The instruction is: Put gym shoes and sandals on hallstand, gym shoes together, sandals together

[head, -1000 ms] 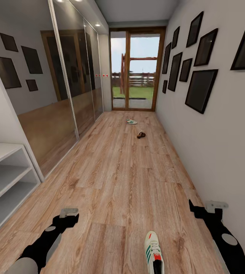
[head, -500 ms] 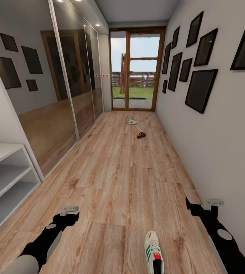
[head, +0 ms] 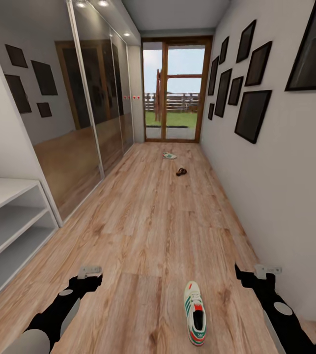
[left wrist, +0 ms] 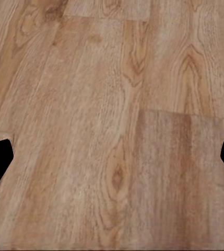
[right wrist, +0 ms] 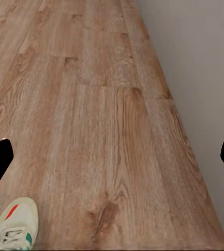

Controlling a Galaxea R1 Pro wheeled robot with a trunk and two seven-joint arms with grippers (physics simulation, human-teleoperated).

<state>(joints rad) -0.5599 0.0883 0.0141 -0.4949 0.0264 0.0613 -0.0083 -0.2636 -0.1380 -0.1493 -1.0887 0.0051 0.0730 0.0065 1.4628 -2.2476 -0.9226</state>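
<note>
Sneaker (head: 195, 313) lies on floor (head: 153, 221), toe up-corridor, between both arms, nearer right gripper (head: 256, 273). Second sneaker (head: 169, 156) and one sandal (head: 181, 171) far beyond it, toward door. Rack (head: 10, 216) well left of it. Likely light, soft upper, firm sole: pinch heel collar or sidewall. Both grippers, left (head: 90, 273), spread wide, empty.

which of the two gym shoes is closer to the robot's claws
The gym shoe lying on the floor between the two arms, toe pointing down the corridor. The other gym shoe lies far off near the glass door.
</note>
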